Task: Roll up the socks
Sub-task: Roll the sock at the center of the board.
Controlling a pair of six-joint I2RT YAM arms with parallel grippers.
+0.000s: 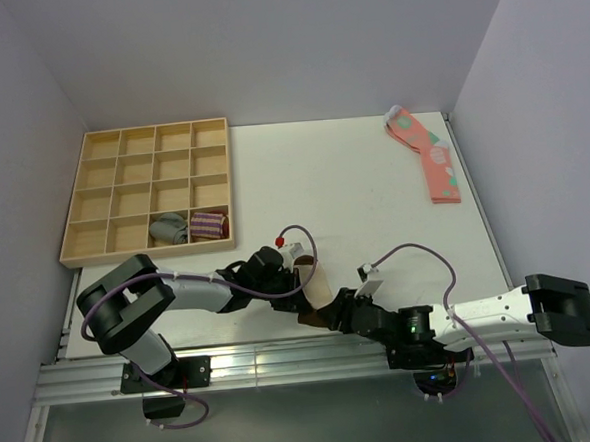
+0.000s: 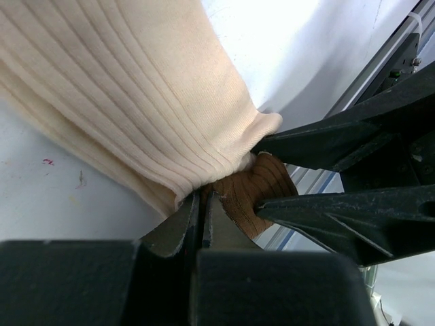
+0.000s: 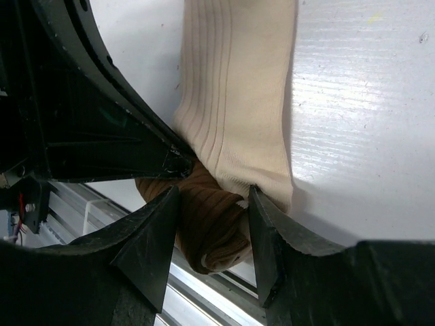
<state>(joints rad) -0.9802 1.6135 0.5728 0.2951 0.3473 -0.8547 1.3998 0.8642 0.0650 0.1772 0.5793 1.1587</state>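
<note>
The socks lie at six o'clock on the table, by its near edge. My left pincer is pressed together, nipping their cream edge. My right pincer stands spread astride the brown cuff, perhaps touching it.

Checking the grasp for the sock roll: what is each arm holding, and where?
The left fingers are shut on the edge of the beige sock, beside its brown cuff. The right fingers straddle that cuff; their grip cannot be told.
</note>
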